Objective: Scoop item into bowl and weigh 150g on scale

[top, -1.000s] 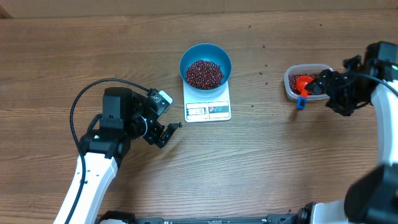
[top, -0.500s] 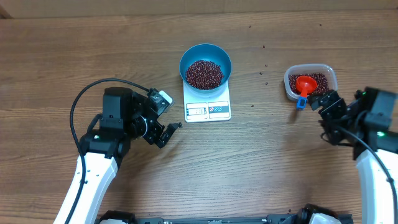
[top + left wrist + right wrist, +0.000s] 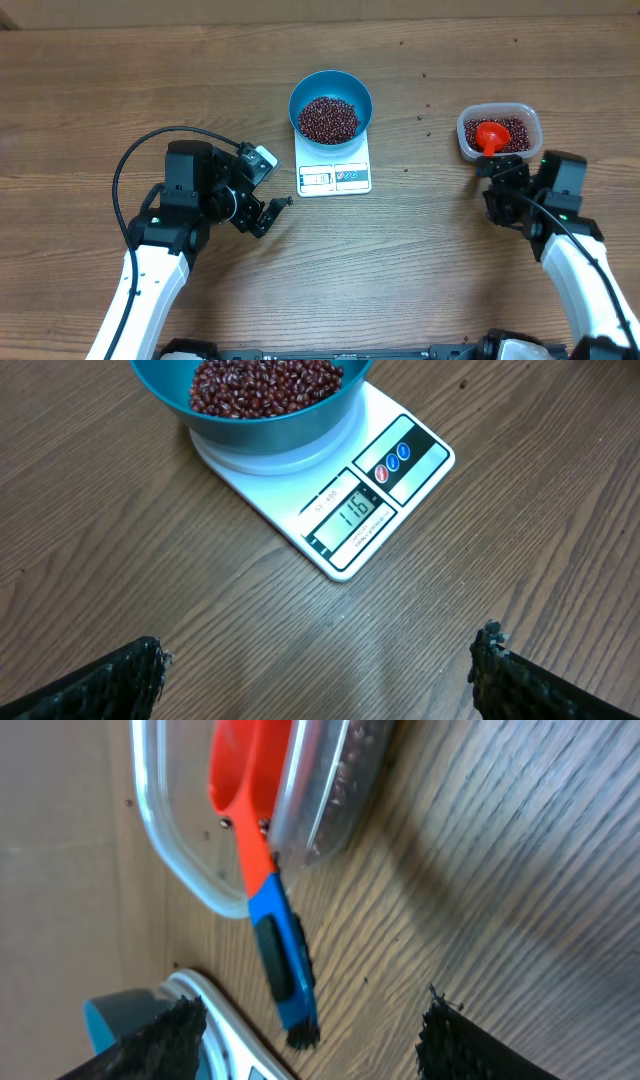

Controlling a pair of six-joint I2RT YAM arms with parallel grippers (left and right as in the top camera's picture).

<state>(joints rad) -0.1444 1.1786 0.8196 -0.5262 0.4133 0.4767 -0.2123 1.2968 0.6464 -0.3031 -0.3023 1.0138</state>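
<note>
Now right fingers [image 3: 175,1035] are apart, nothing between them. The right gripper [image 3: 495,190] has come down toward the tub [image 3: 535,125] over the last second and sits just on the near side of it. It isn't holding the scoop [image 3: 489,133] yet. The red cup lies on the beans in the tub and the blue handle hangs over the near rim, pointing at the gripper.

Left gripper [image 3: 320,645] is spread wide and empty, unmoved, near the scale's [image 3: 335,178] front-left corner.

Bowl [image 3: 296,100] is on the scale, mid-desk [image 3: 450,270] toward the far edge, same spot as before. Beans [image 3: 329,118] heaped in it, no visible change. The tub is well off to its right, toward the right edge. A few stray beans [image 3: 424,110] lie on the desk between them.

Display [image 3: 350,515] reads 116, short of target. My read is the job isn't done and more beans are needed, so dropping the scoop looks like a pause or regrip, not the finish. Next move probably means taking that handle, and it overhangs the rim, so access should be easy.
</note>
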